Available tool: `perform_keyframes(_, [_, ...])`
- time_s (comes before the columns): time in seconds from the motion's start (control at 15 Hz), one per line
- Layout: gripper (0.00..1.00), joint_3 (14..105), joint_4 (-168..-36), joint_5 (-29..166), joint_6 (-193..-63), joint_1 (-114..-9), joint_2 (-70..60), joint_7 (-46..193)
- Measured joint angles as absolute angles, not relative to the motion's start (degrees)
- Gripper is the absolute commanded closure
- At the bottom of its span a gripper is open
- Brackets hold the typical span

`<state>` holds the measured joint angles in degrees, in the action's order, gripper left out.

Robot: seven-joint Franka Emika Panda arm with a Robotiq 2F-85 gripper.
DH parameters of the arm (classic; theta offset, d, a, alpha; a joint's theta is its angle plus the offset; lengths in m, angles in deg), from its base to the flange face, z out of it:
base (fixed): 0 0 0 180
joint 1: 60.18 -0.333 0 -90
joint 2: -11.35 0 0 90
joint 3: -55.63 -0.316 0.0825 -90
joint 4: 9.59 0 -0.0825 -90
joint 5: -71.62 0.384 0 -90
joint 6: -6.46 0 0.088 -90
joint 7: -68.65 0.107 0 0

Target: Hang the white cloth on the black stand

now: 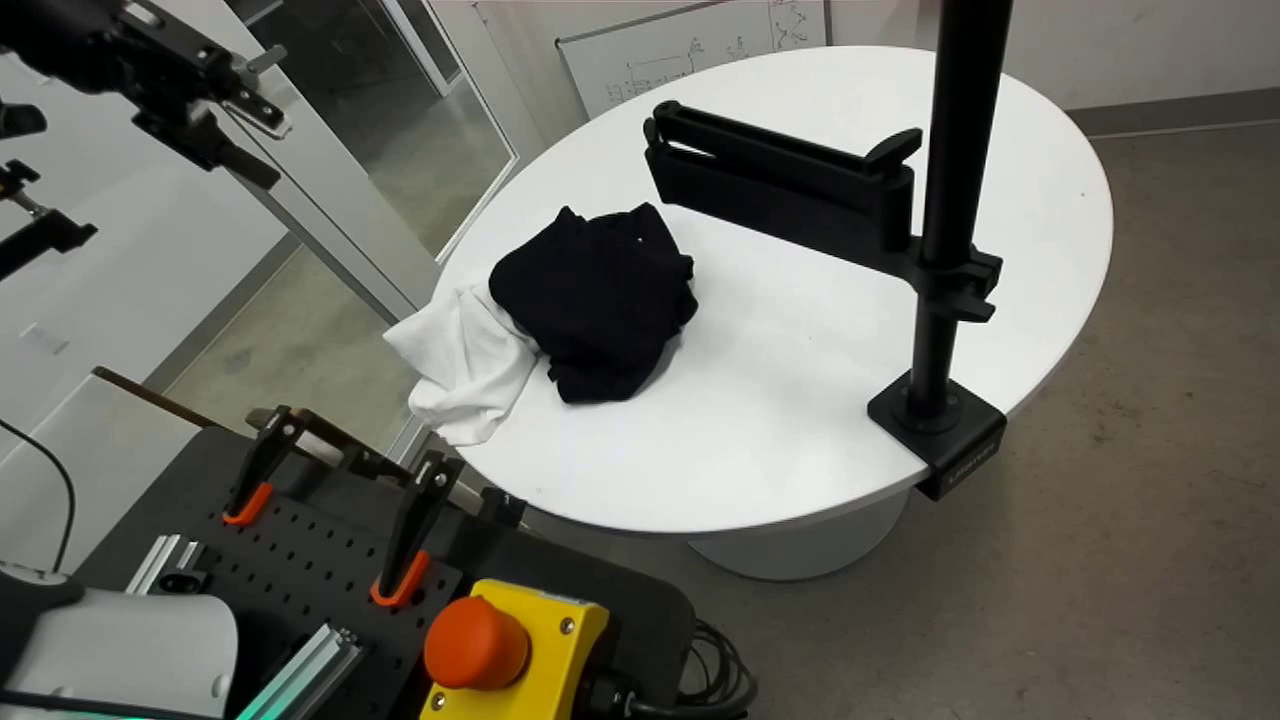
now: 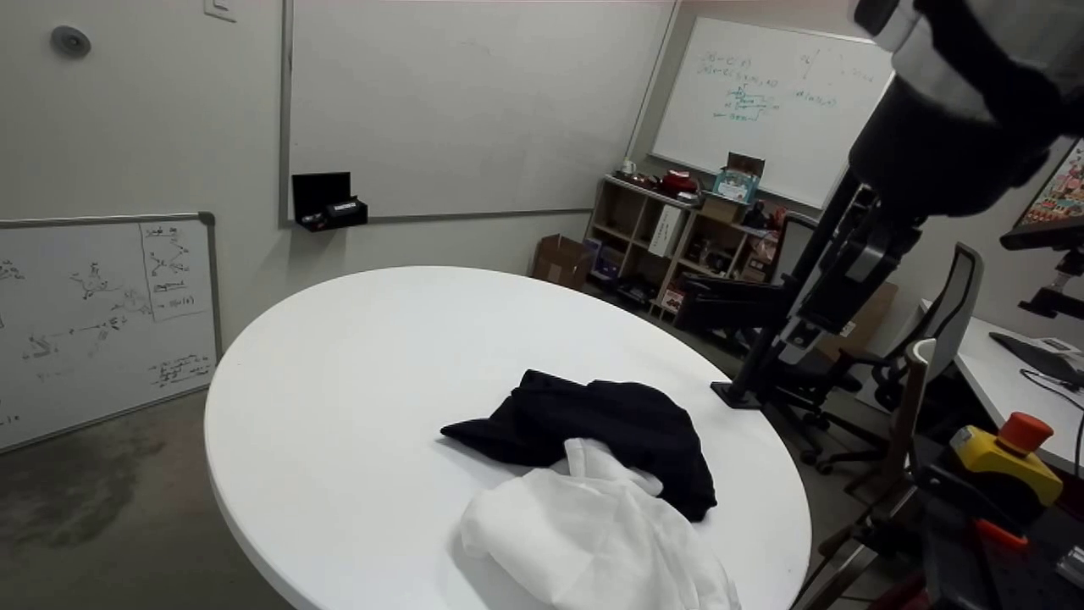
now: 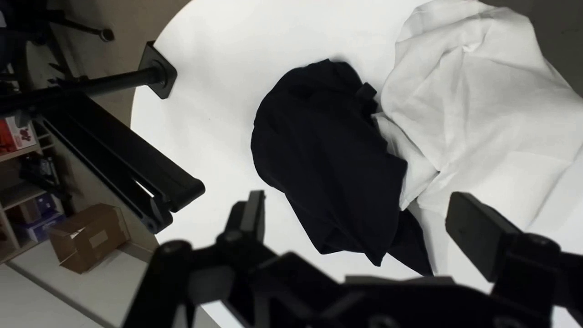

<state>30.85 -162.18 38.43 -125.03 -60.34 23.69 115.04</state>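
Observation:
The white cloth (image 1: 465,365) lies crumpled at the edge of a round white table. It also shows in the exterior view (image 2: 593,542) and the wrist view (image 3: 483,109). The black stand (image 1: 790,185) is clamped at the table's edge, an upright pole with a folded side arm; it is also in the wrist view (image 3: 123,155). A dark cloth (image 3: 328,159) lies bunched against the white cloth. My gripper (image 3: 357,198) is open and empty. It is above the table, over the dark cloth in the wrist view, with the white cloth towards its right finger.
The round white table (image 1: 780,440) bears both cloths and the stand. A dark bench with orange-tipped clamps (image 1: 405,540) and a yellow box with a red button (image 1: 515,650) stands beside the table. The stand's pole rises high above the tabletop.

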Motion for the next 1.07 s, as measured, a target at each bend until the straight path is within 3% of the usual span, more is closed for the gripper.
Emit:
perform_keyframes(0.47, [0.00,34.30,-157.05,28.51,-126.79,-65.47,11.07,124.85])
perform_keyframes(1.07, [0.00,44.56,-147.31,32.91,-140.51,-67.19,-8.35,108.49])
